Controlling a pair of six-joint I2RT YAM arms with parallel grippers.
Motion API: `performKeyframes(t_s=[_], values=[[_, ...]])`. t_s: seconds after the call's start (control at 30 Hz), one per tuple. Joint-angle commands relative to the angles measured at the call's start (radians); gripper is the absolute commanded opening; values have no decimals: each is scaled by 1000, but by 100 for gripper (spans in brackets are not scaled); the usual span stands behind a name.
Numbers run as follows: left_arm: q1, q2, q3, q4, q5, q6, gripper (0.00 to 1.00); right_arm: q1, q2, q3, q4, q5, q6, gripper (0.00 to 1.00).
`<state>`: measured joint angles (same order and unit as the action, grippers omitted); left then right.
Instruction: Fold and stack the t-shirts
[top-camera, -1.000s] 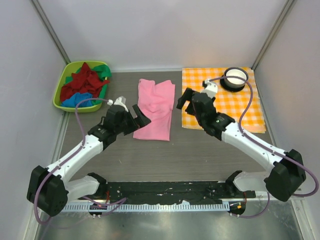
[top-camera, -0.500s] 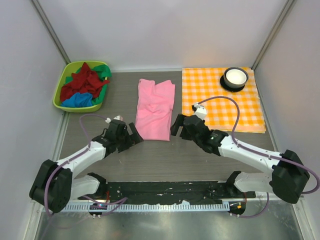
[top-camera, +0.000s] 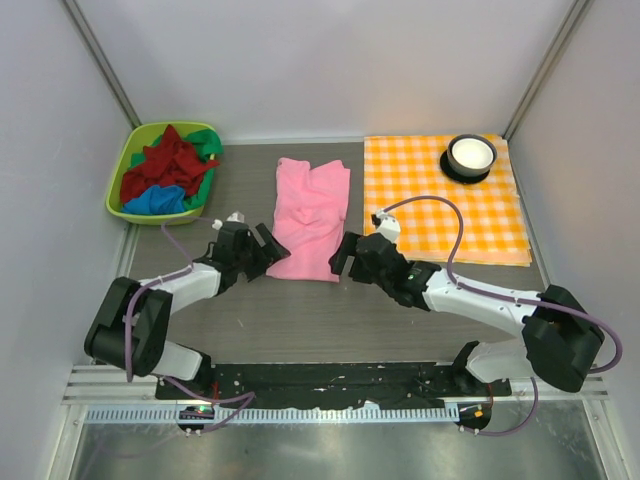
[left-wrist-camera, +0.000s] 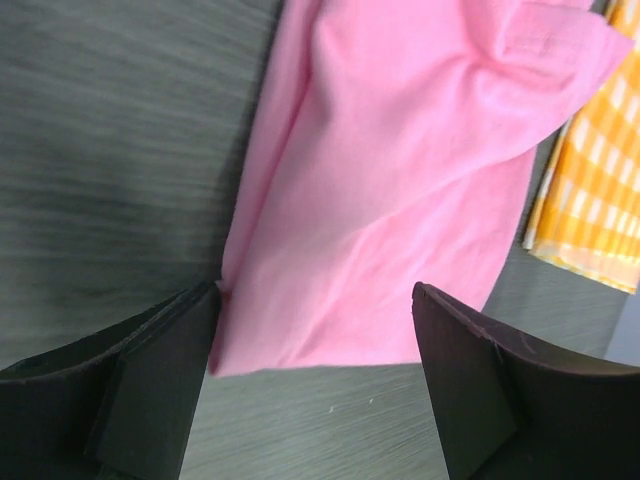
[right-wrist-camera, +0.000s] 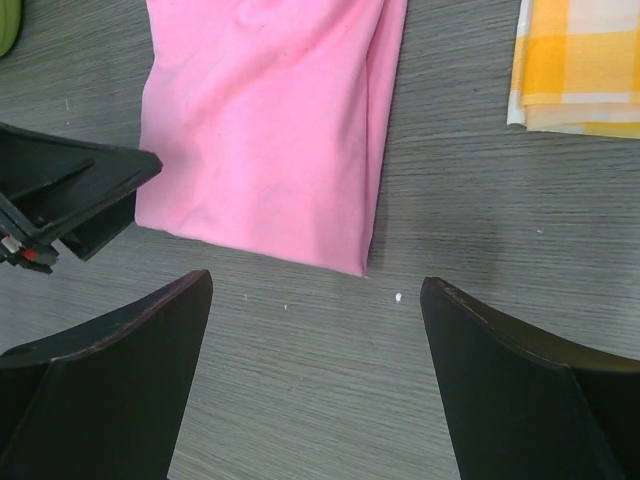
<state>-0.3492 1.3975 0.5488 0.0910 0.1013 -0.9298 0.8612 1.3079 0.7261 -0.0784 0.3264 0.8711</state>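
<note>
Lying folded lengthwise on the table (top-camera: 300, 320), the pink t-shirt (top-camera: 310, 218) has its near hem towards me. My left gripper (top-camera: 268, 250) straddles its near left corner, my right gripper (top-camera: 343, 255) hovers off the right one — both spread wide, holding nothing. Next, I judge: pinch both corners evenly, fold the hem away. Other shirts (top-camera: 165, 170) wait in the green basket (top-camera: 150, 218).

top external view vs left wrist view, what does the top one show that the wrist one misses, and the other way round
Only the top view: the green basket holding the red, green and blue t-shirts, the white bowl and the right gripper. Only the left wrist view: the near left corner of the pink t-shirt up close, right beside one finger of the open left gripper. Both: the pink t-shirt, the checked cloth and the table.
</note>
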Motion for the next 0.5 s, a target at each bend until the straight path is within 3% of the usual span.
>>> performKeyframes(t_s=[0.0, 0.07, 0.17, 0.2, 0.27, 0.3, 0.37, 0.47], values=[[3, 126, -29, -36, 58, 11, 81, 4, 5, -2, 37, 22, 5, 91], [3, 150, -35, -22, 66, 13, 78, 4, 8, -4, 35, 20, 6, 91], [3, 164, -47, -1, 81, 16, 61, 6, 31, -2, 37, 5, 12, 91], [3, 164, -52, 1, 86, 17, 49, 4, 37, -2, 43, 5, 16, 91], [3, 160, -55, -4, 87, 20, 36, 6, 63, -2, 48, 0, 22, 91], [3, 152, -58, -7, 87, 20, 19, 6, 71, -2, 55, -6, 31, 90], [3, 141, -59, -16, 86, 20, 0, 4, 106, -2, 69, -12, 35, 89], [3, 126, -64, -17, 90, 20, 0, 4, 171, 2, 120, -21, 48, 89]])
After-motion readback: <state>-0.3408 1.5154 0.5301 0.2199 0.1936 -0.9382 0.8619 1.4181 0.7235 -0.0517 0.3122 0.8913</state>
